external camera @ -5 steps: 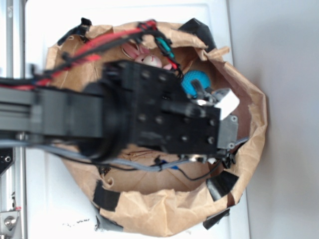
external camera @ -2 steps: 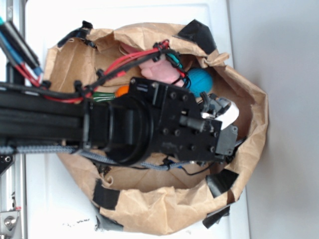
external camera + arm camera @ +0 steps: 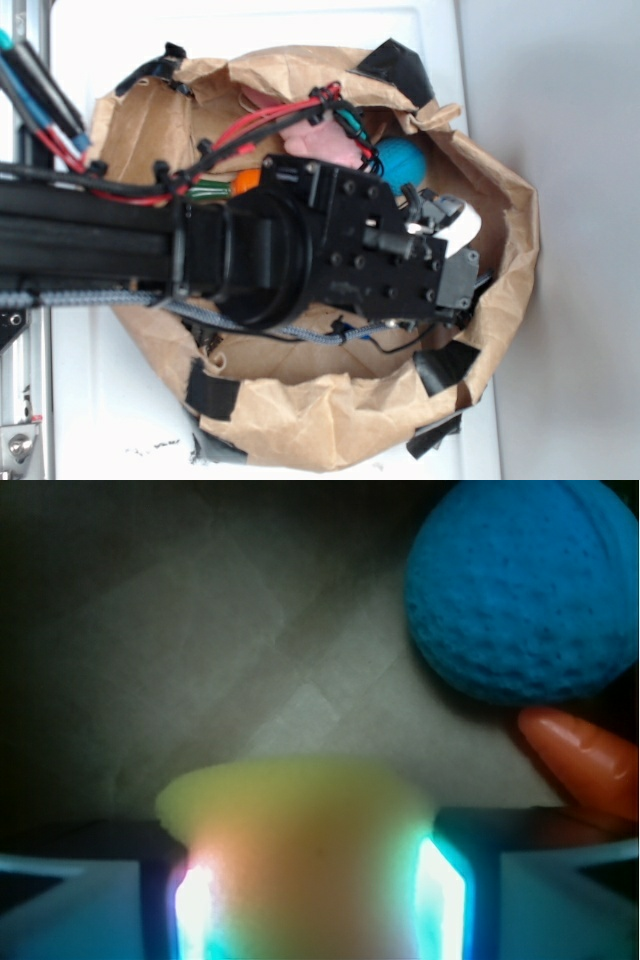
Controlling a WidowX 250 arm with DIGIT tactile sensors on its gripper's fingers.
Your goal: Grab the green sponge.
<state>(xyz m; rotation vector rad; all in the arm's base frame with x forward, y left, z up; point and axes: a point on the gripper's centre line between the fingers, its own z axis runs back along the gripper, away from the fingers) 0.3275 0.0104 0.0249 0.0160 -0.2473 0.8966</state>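
Green sponge (image 3: pixel 300 850): yellowish, pinched between the two fingers of the gripper (image 3: pixel 305 905), nearest in the wrist view. Carrot (image 3: pixel 590 765): right, just beyond. Blue ball (image 3: pixel 520 585): far right. Arm reaches into a brown paper bag (image 3: pixel 300 420), hiding most of its contents.

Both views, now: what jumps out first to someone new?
In the wrist view, the yellowish green sponge fills the bottom centre, pinched between the glowing fingers of the gripper. The blue ball sits top right, with the orange carrot tip just below it. In the exterior view, the black arm reaches into a taped brown paper bag, covering most of its contents.
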